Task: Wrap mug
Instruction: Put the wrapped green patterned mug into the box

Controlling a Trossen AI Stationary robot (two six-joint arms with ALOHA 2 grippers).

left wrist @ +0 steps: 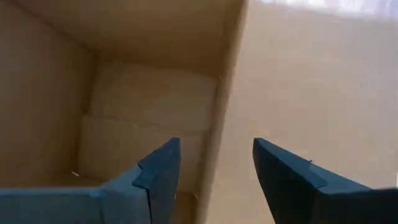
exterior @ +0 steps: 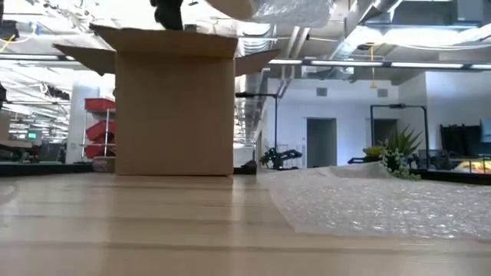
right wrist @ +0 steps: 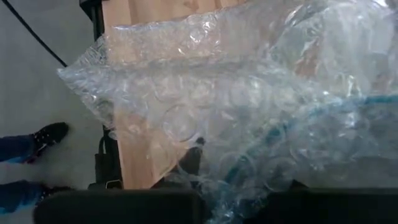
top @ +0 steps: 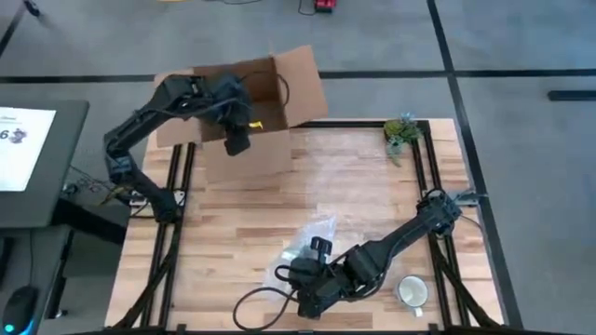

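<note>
Right gripper [top: 300, 276] is down at the near edge of the table [top: 242, 223], and it's got a sheet of bubble wrap [top: 307, 244] bunched up around it. In its wrist view the wrap [right wrist: 236, 93] covers almost everything, draped right over the fingers, so it looks pinched on the sheet, though the fingertips themselves are buried under plastic. The wrap spreads out from that gripper toward the middle of the table, and in the low view it lies flat on the wood [exterior: 383, 203].

Mug [top: 413, 292] isn't in anyone's grip. It sits upright on the table just off to the side of the right arm, near the table's corner, apart from the wrap and not touching the gripper.

Left gripper [top: 237, 141] is well away from all that, hanging over the cardboard box [top: 247, 121] at the far side of the table. Its fingers [left wrist: 158, 174] are spread apart with nothing between them, straddling the box wall, so one finger is over the inside of the box and the other over the folded-out flap outside.

Small plant [top: 402, 130] stands at the far corner on the right arm's side. Someone's shoes [right wrist: 46, 134] show on the floor past the table edge in the right wrist view.
</note>
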